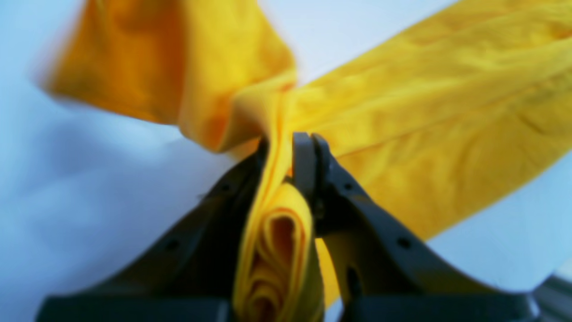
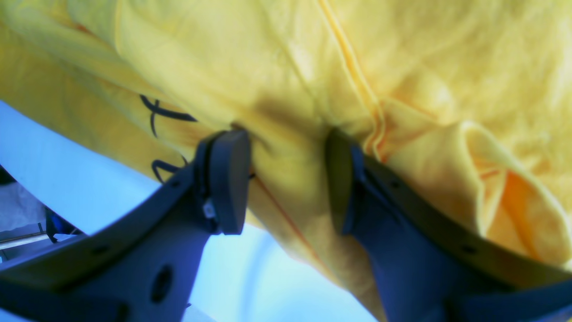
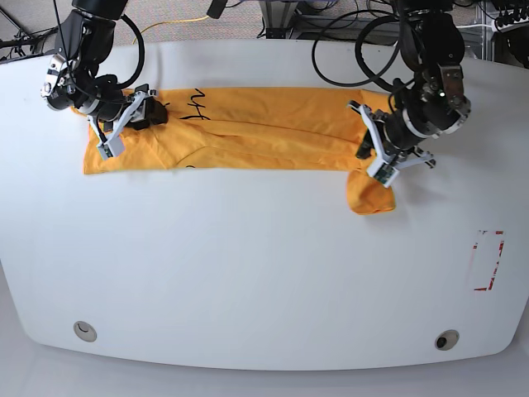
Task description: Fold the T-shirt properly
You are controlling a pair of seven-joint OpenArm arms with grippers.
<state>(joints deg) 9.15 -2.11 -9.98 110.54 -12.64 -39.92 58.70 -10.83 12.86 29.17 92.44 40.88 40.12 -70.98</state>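
Left end effector [image 1: 286,152] is pinched tight on a bunched fold of the T-shirt [image 3: 256,132], with a roll of cloth squeezed up between its jaws, as its wrist view shows. From where I stand at the base view it sits at the shirt's right end, where a flap [image 3: 369,197] hangs down below the long folded band. The shirt itself lies stretched across the far side of the white worktop [image 3: 248,265], folded lengthwise, black lettering [image 3: 197,99] peeking out near the other end.

Right end effector [image 2: 288,174] has its jaws part shut, cloth clamped in the gap between them; I'd say it holds the shirt's lettered end.

My worry is an uneven pull. If the left arm pulls or lifts out of step with the right, the whole band could drag and skew across the worktop, undoing the lengthwise fold. That thick wad in the left jaws may also carry extra layers along, leaving a lumpy corner. And the right, closed where it is, may have caught only the top layer.
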